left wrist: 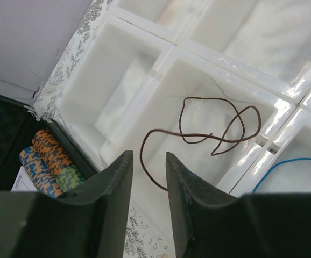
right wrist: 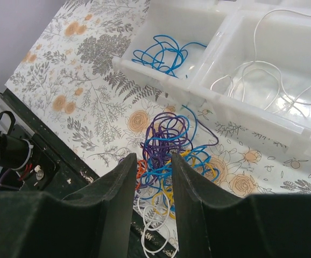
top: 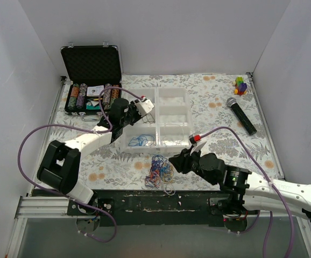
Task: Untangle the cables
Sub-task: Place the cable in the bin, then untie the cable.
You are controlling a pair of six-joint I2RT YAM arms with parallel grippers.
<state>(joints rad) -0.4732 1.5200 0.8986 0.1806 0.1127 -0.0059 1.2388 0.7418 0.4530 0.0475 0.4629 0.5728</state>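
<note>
The cables (top: 160, 172) lie as a small tangle of purple, blue, yellow, orange and white strands on the flowered mat, just in front of the white compartment tray (top: 189, 107). My right gripper (top: 175, 161) is open and empty. In the right wrist view it (right wrist: 154, 156) hovers right above the tangle (right wrist: 171, 140). My left gripper (top: 139, 107) is open and empty over the tray's left side. In the left wrist view it (left wrist: 145, 156) stands above a loose brown cable (left wrist: 206, 98) lying in one compartment. A blue cable (right wrist: 161, 54) and a white cable (right wrist: 263, 80) lie in two near compartments.
An open black poker chip case (top: 91, 80) stands at the back left, close to the tray and my left arm. A microphone (top: 241, 115) and a small stack of coloured toy blocks (top: 241, 85) lie at the right. The black table rail (top: 145, 201) runs just in front of the tangle.
</note>
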